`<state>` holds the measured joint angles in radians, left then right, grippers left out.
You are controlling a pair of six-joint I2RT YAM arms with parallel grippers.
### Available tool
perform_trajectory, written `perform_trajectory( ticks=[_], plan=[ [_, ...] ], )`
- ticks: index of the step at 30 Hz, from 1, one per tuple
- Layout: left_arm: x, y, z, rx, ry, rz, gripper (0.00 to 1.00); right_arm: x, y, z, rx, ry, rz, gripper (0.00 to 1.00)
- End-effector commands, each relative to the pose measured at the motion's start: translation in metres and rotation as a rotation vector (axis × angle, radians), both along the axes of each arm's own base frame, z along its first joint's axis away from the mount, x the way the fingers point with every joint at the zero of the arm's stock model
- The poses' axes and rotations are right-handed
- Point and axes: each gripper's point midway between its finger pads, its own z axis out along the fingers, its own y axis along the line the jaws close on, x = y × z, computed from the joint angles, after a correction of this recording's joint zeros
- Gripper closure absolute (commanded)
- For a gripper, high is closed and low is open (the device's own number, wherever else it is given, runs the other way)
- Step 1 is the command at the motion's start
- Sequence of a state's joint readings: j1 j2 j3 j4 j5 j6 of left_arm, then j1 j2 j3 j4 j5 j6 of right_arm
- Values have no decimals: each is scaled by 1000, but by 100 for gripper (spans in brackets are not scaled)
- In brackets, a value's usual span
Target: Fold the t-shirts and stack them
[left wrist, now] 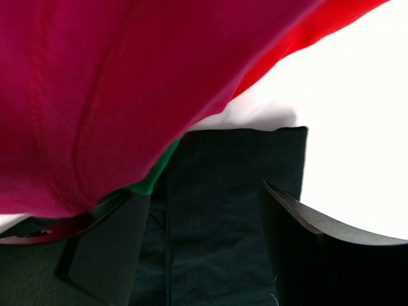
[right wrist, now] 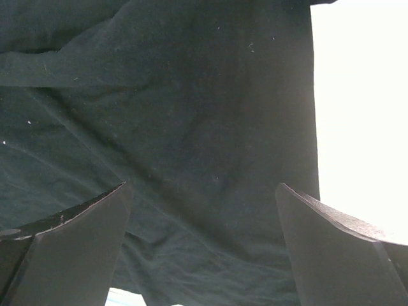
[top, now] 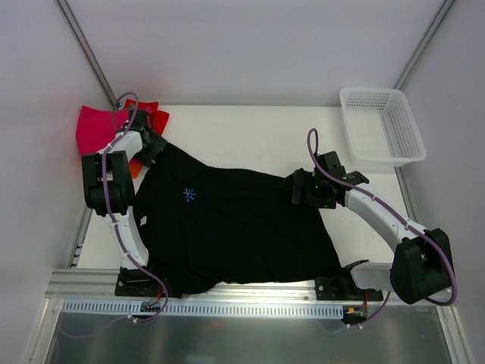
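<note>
A large black t-shirt lies spread over the table, with a small blue mark on its chest. My left gripper sits at the shirt's far-left sleeve. Its jaws are open, with sleeve cloth lying between the fingers. Right beside it is a stack of folded shirts: magenta-pink, red and a green edge. My right gripper hovers over the far corner of the shirt's hem. Its jaws are open wide and hold nothing.
A white mesh basket stands at the far right corner. The white table shows bare beyond the shirt. A metal rail runs along the near edge, and the shirt's near side lies over it.
</note>
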<state>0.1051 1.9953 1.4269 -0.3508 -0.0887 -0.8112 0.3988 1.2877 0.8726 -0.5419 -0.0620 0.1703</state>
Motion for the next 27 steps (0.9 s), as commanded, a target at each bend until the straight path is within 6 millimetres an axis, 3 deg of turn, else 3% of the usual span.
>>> perform_trajectory(
  ticks=[1,7,14,15,20,23,27],
  plan=[
    [-4,-15,0,-51,-20,-19,32,4,2,2,17,-13,7,1],
    [-11,-15,-9,-50,-4,-14,32,3,2,1,18,-6,6,0],
    [-5,-6,-7,-11,-18,2,38,2,1,1,18,-8,4,1],
    [-2,-6,-5,-10,-24,-1,41,3,1,1,18,-8,5,0],
    [14,-13,6,-29,-67,-48,74,3,2,-1,19,1,6,1],
    [20,-15,8,-39,-80,-66,83,3,2,-1,20,3,7,0],
    [23,-18,8,-45,-82,-79,86,3,3,-1,22,4,7,0]
  ],
)
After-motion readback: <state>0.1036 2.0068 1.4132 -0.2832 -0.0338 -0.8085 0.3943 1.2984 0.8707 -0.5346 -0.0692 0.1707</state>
